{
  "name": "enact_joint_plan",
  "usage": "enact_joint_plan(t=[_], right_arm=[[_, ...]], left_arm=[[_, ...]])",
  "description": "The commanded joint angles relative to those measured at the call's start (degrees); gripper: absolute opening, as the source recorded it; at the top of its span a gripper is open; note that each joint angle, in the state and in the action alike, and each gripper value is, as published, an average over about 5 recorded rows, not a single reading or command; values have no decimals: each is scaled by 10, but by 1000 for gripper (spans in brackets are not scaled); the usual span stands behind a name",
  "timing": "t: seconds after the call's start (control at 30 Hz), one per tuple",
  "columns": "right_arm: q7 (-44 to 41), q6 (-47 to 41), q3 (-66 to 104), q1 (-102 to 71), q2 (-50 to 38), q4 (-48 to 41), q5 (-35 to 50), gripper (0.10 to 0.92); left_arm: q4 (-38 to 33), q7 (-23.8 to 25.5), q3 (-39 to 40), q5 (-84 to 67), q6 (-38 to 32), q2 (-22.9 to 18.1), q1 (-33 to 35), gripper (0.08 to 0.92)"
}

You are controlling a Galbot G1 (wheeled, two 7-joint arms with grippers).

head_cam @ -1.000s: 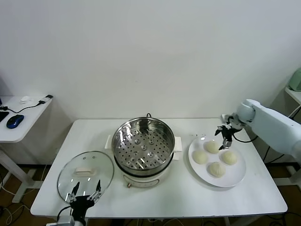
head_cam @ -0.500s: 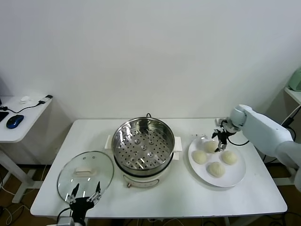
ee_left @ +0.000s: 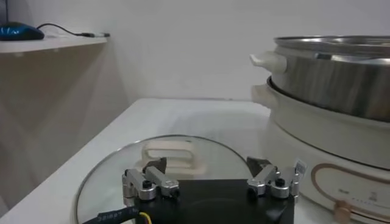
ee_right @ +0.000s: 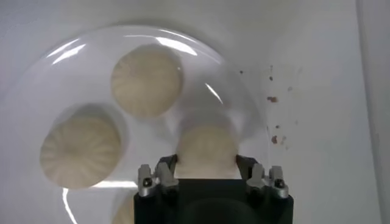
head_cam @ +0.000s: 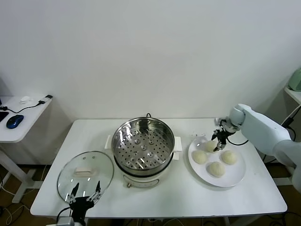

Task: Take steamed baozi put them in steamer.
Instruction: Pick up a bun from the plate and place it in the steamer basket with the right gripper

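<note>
Reaching in from the right, the right gripper (head_cam: pixel 218 140) hangs over the far edge of the flat white round plate (head_cam: pixel 234 178), directly above the farthest of the four cream-white pleated steamed baozi (head_cam: pixel 209 146). In the right wrist view its fingers (ee_right: pixel 163 176) stand spread wide, one on each side of that bun (ee_right: pixel 206 149); whether they touch the dough cannot be told, and nothing is gripped. The other three buns lie on the same plate: one on the left (head_cam: pixel 200 157), one on the right (head_cam: pixel 229 157), one nearest (head_cam: pixel 217 169). None sits in the round shiny stainless-steel steamer (head_cam: pixel 143 146), which stands mid-table, left of the plate, its perforated tray bare. A few small dark specks (ee_right: pixel 272 99) mark the white table (head_cam: pixel 188 195) just beyond the plate's rim.

The left gripper (head_cam: pixel 83 194) sits parked at the near left edge, fingers (ee_left: pixel 144 183) wide apart, holding nothing, just at the near rim of the round glass lid (head_cam: pixel 86 173) lying flat on the table.
</note>
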Motion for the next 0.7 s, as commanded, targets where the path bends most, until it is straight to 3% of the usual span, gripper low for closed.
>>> enact_joint_plan(t=[0.03, 0.33, 0.57, 0.7], right_arm=[[-15, 5, -48, 59, -5, 23, 28, 644], [-37, 44, -258, 325, -9, 194, 160, 620], [-62, 143, -327, 492, 83, 333, 265, 625], [-68, 204, -322, 505, 146, 404, 268, 626]], left_arm=[[-3, -1, 1, 2, 1, -1, 2, 823], [-19, -1, 1, -2, 3, 1, 6, 823], [-33, 0, 6, 0, 6, 5, 11, 823], [-33, 0, 7, 1, 8, 8, 8, 823]])
